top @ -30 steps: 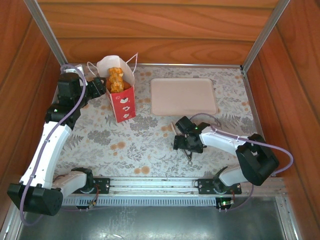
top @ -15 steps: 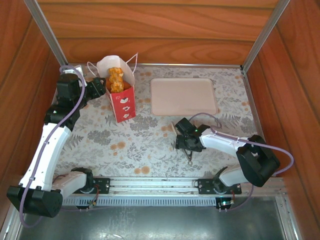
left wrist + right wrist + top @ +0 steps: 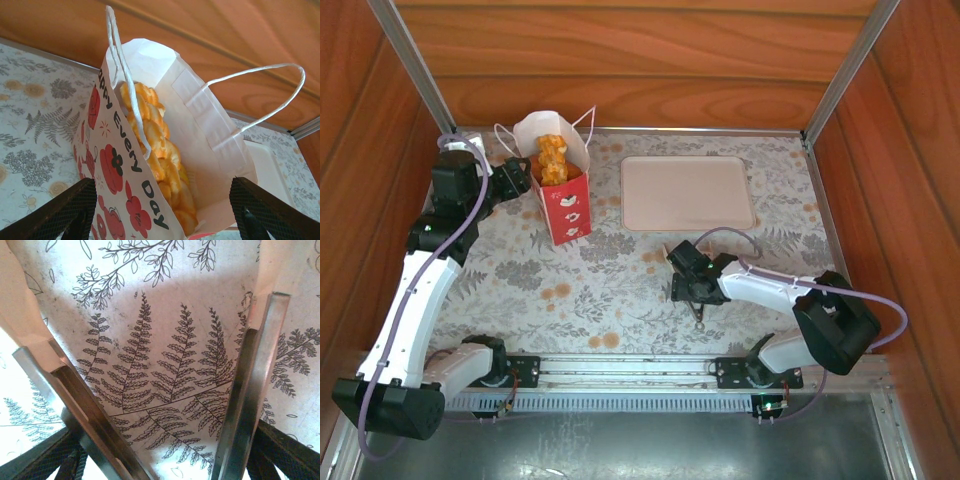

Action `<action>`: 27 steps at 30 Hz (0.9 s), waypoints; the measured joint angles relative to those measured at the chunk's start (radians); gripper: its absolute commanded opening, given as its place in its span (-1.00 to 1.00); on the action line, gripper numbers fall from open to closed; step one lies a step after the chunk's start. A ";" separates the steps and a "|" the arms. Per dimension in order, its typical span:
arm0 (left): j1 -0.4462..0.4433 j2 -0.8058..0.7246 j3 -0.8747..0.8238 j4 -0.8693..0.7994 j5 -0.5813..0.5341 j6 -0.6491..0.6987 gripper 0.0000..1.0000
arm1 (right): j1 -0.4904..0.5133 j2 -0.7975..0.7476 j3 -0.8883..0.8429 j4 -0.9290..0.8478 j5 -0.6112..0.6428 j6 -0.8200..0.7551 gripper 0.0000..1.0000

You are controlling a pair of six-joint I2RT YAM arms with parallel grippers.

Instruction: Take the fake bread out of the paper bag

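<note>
The paper bag point(image 3: 566, 210) stands upright at the back left, white with red flower marks and cord handles. Golden-orange fake bread point(image 3: 552, 158) is piled inside it, up to the bag's mouth point(image 3: 155, 140). My left gripper point(image 3: 525, 178) is at the bag's left side. In the left wrist view the paper bag point(image 3: 115, 170) stands beyond the open fingers of my left gripper point(image 3: 162, 202), with no pad against its walls. My right gripper point(image 3: 682, 285) is low over the table's middle. In the right wrist view my right gripper point(image 3: 165, 455) has its fingers point(image 3: 40, 460) pressed on the outside of both arms of the metal tongs point(image 3: 250, 390).
A flat pale pink tray point(image 3: 687, 192) lies at the back, right of the bag. The hinge end of the tongs point(image 3: 699, 318) sticks out toward the near edge. Wooden walls close off the back and both sides of the leaf-patterned table.
The right gripper's jaws have narrowed onto the tongs and it has sunk a little toward the near edge. The left gripper stays at the bag.
</note>
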 measured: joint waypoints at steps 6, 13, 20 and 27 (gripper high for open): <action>0.000 0.000 0.000 -0.001 0.000 0.000 0.48 | 0.011 -0.004 -0.011 0.006 0.010 0.005 0.64; 0.000 -0.005 0.000 -0.001 0.000 0.000 0.49 | 0.020 -0.009 -0.016 0.010 0.023 0.012 0.60; 0.000 -0.015 0.000 -0.001 -0.003 0.000 0.49 | 0.026 -0.008 -0.015 0.006 0.031 0.014 0.63; 0.000 -0.019 -0.002 -0.003 -0.003 0.000 0.49 | 0.040 -0.009 -0.013 -0.007 0.031 0.015 0.62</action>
